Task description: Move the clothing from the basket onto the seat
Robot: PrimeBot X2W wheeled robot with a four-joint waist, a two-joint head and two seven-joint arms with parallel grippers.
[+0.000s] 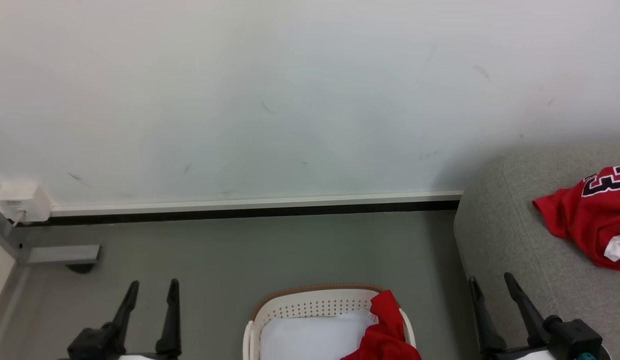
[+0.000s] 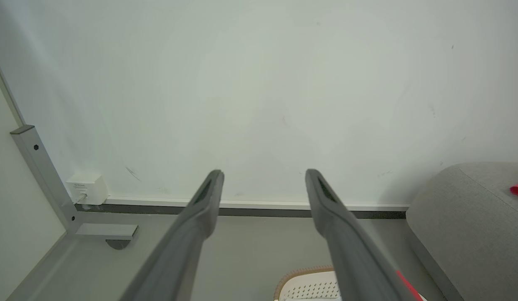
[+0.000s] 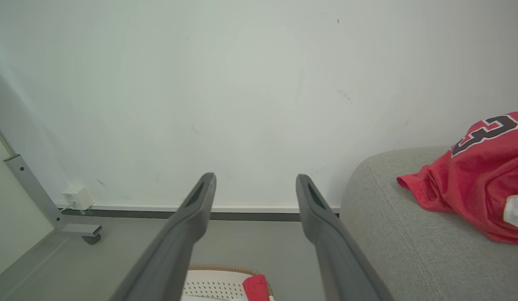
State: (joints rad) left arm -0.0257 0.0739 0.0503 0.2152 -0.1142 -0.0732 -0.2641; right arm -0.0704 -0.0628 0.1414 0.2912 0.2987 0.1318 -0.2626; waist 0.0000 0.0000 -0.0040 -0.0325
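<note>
Jersey (image 1: 585, 215) lies on the seat (image 1: 500, 240); 1 red garment (image 1: 385, 330) drapes over the basket (image 1: 315, 290) rim, so you're half done. Left gripper (image 1: 154, 283) and right gripper (image 1: 490, 278) hover spread and empty, likely staged to reach.

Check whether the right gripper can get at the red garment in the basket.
Probably yes. The garment hangs over the right rim of the basket, uncovered from above. The right gripper is open and empty just to its right, beside the seat, with bare floor between them.
</note>
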